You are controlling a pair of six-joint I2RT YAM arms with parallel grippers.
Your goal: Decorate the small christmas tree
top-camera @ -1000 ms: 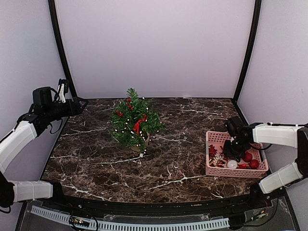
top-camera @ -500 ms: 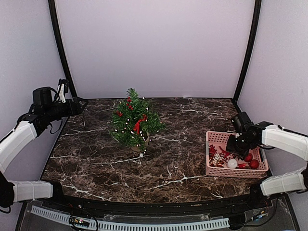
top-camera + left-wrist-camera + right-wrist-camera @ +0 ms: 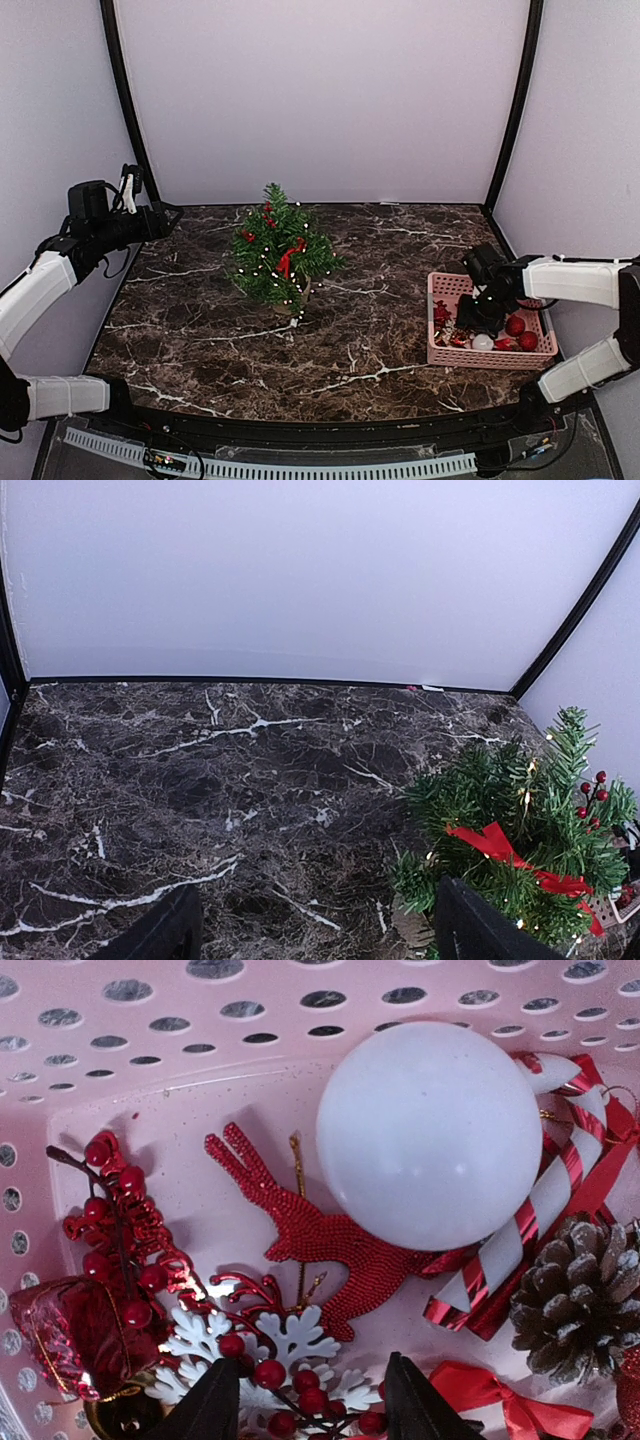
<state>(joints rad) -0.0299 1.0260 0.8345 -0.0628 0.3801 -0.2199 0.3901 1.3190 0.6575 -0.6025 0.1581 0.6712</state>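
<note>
Right gripper is open: its two dark fingertips stand apart and hold nothing. It hangs low inside the pink basket, over the left part of the basket's contents. A white snowflake with red berry picks lies directly between the tips. Just beside these lie a red glitter reindeer and a berry sprig. A white ball rests against the reindeer, touching a candy cane. A frosted pine cone lies next to the cane.

The basket sits at the right near side of the marble tabletop. The small christmas tree stands upright left of centre, towards the far side, well apart from the basket. It carries a red ribbon, berries and small lights.

My left gripper is at the far left edge, wide open and empty.
</note>
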